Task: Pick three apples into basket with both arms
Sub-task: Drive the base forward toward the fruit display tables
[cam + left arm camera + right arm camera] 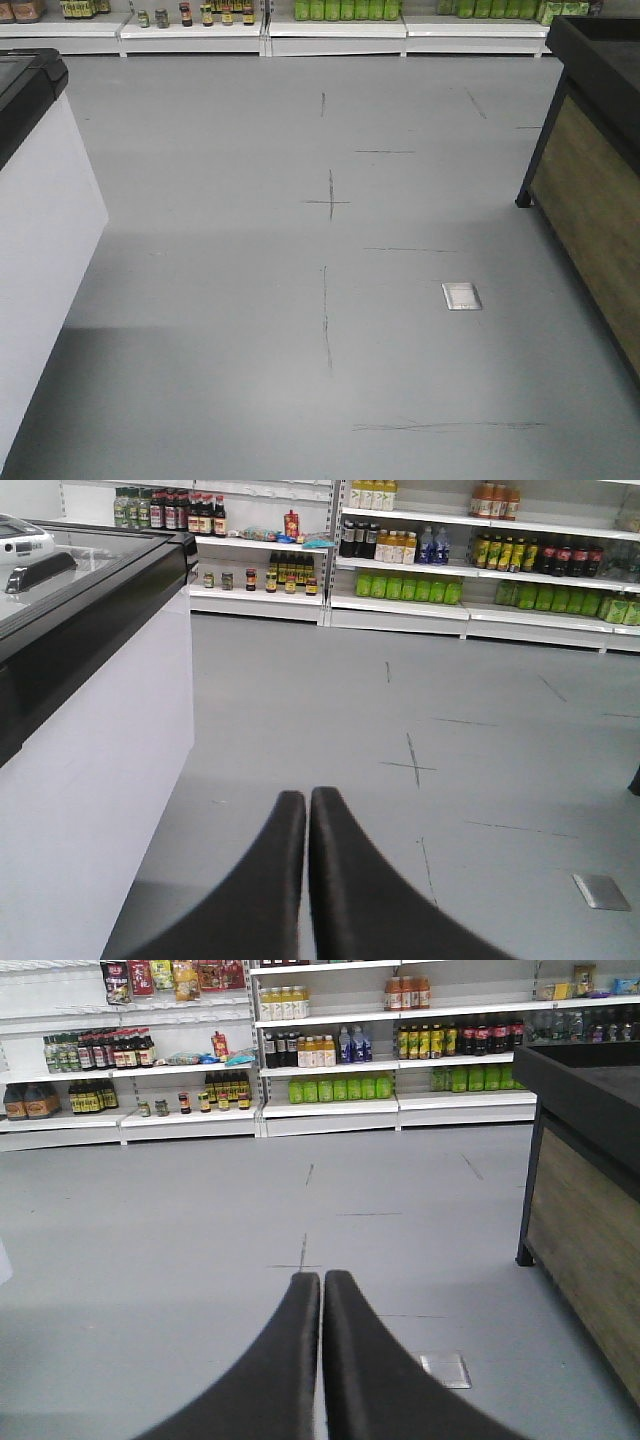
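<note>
The left tool point(306, 805) and the right tool point(322, 1285) are each closed tight, tip against tip, gripping nothing, above the grey floor point(250, 300). A metal floor plate point(461, 296) lies ahead. Well left of the plate stands a white cabinet point(40, 200). Near its right is a wood-sided stand point(590, 190). Far beyond the plate are shelves point(330, 35) of bottles point(345, 9). Where the apples and basket are cannot be told.

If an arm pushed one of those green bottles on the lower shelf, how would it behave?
The green bottles look tall, narrow and upright, so one would probably tip rather than slide. They stand packed side by side, so it would likely knock its neighbours. Weight: too small to tell.
</note>
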Robot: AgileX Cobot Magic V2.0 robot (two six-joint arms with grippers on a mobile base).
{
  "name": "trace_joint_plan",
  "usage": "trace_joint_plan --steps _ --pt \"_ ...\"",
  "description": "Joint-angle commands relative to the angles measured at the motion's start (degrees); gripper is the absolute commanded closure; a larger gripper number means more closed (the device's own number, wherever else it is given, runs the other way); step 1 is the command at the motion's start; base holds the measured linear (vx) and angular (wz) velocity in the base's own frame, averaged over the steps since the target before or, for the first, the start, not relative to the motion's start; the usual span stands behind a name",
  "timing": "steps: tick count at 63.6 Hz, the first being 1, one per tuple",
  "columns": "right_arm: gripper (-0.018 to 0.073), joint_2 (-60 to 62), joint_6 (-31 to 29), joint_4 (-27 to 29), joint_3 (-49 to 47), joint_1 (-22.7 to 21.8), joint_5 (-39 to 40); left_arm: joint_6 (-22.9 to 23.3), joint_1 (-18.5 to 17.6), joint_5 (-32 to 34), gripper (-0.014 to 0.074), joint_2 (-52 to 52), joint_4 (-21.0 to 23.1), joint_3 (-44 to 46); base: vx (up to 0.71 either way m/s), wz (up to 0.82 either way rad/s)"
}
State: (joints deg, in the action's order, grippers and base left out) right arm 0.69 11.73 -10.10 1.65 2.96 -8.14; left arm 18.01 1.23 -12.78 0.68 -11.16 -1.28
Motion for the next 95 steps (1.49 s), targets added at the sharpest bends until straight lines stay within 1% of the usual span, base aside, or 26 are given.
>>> trace_joint_plan --steps 1,47,95 --pt "0.0561 0.71 0.00 -0.21 0.73 -0.32 4.43 0.42 -0.04 4.01 0.0603 0.89 -0.13 -0.52 0.00 0.00" --pt "0.0561 0.71 0.00 -0.21 0.73 -0.32 4.43 0.42 -0.04 4.01 0.0603 0.89 -0.13 -0.52 0.01 0.02" --pt "0.0561 0.71 0.00 -0.21 0.73 -0.32 4.43 0.42 -0.04 4.01 0.0603 0.89 -0.13 -0.52 0.11 0.01"
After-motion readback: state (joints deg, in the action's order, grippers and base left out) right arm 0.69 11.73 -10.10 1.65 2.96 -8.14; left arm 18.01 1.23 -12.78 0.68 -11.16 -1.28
